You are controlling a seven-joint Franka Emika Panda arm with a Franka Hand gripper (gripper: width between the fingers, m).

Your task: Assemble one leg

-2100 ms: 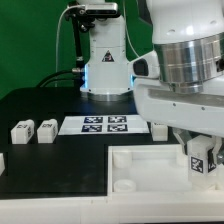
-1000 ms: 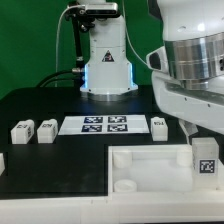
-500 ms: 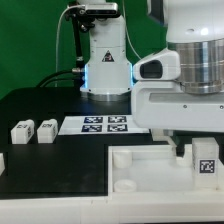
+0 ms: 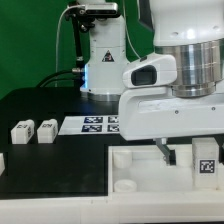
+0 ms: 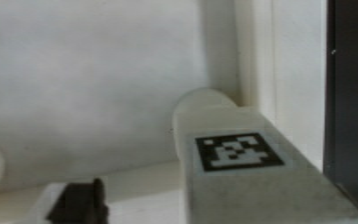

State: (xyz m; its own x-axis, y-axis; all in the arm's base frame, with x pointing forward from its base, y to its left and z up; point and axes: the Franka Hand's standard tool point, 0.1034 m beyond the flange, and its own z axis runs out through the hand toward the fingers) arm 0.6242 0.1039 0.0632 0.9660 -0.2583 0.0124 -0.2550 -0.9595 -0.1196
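Note:
A leg (image 4: 207, 161), a small white block with a tag on its face, stands upright on the large white panel (image 4: 128, 165) at the exterior view's right. It also shows in the wrist view (image 5: 242, 152), close beside a raised white wall. My gripper (image 4: 167, 152) hangs low over the panel, with its fingers on either side of this leg. It looks open and empty. One dark finger (image 5: 78, 203) shows in the wrist view; the other is out of sight. Two more legs (image 4: 22, 131) (image 4: 45, 130) lie on the black table at the left.
The marker board (image 4: 97, 124) lies flat behind the panel. The robot base (image 4: 105, 65) stands at the back. The arm's large white body covers the upper right of the exterior view. A round socket (image 4: 124, 184) sits at the panel's near left corner.
The gripper was at the leg 2.1 s ago and has let it go. The arm has since swung toward the exterior view's left. The leg stays upright in place.

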